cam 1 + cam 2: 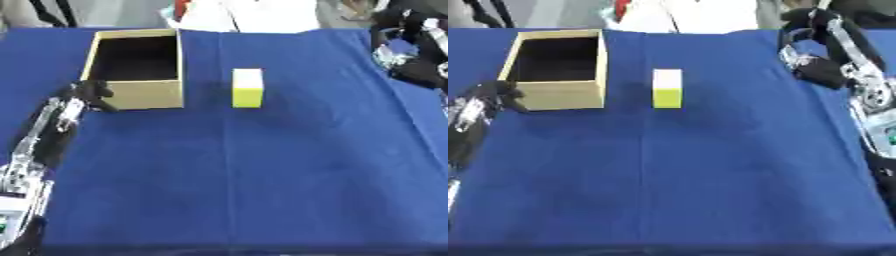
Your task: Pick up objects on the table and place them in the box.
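A tan cardboard box [149,94] stands open at the table's far left, and its inside looks dark and empty. To its right, a small gap away, a block [248,88] with a white top and a yellow front stands on the blue cloth. My left hand [87,94] hovers well above the table, in front of the box's front left corner; nothing shows in it. My right hand [805,50] hangs above the table's far right, well away from the block and with nothing seen in it.
A blue cloth [262,175] covers the whole table. White material [254,15] and other clutter lie beyond the far edge. My left forearm [39,145] runs along the left edge, and my right arm [868,100] runs along the right edge.
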Available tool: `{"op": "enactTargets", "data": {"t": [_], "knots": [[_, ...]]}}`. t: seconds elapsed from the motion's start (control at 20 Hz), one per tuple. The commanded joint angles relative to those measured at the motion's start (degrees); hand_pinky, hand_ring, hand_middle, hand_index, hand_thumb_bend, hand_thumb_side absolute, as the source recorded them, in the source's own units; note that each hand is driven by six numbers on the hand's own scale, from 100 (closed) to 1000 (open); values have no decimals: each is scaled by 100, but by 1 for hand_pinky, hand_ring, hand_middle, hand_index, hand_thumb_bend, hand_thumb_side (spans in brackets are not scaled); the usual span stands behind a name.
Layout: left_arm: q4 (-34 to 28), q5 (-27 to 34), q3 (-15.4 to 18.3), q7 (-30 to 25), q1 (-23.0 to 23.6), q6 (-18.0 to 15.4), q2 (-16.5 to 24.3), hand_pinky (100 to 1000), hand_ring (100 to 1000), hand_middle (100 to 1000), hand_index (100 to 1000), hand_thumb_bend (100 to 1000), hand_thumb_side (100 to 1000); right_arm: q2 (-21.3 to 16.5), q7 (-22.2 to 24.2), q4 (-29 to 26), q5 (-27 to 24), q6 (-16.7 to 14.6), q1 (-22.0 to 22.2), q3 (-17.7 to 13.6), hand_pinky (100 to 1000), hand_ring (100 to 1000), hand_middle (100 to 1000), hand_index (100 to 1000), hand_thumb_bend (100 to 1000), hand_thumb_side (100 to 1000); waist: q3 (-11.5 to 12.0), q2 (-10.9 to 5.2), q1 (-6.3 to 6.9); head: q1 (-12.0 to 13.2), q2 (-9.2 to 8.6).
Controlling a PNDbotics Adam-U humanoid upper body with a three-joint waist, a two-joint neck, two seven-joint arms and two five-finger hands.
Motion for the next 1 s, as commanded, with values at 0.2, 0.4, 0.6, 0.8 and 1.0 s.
{"op": "enactTargets", "data": {"t": [0.2, 0.4, 0.6, 0.8, 1.0], "knots": [[-84, 18, 53, 6, -37, -2, 79, 1000, 598, 647, 767, 232, 747, -115, 19, -59, 21, -9, -126, -4, 720, 782, 618, 798, 100, 391, 0, -93, -4, 17, -48], [-82, 19, 56, 12, -35, 1, 79, 1000, 599, 648, 771, 233, 747, -118, 32, -49, 26, -15, -137, 4, 720, 783, 619, 799, 100, 392, 2, -93, -6, 14, -47], [-80, 19, 52, 12, -34, 4, 81, 1000, 599, 648, 772, 232, 747, -130, 83, 2, 67, -34, -192, 53, 723, 785, 626, 803, 100, 386, 4, -94, -8, 18, -43], [-75, 20, 40, 3, -31, 8, 83, 1000, 600, 648, 772, 232, 748, -181, 381, 168, 180, -192, -449, 227, 736, 803, 677, 831, 100, 378, 10, -106, -15, 1, -37], [-70, 21, 28, -10, -25, 8, 83, 1000, 600, 648, 773, 232, 748, -177, 1086, 521, 303, -573, -830, 452, 769, 865, 765, 870, 139, 426, 26, -121, -17, -16, -23]]}}
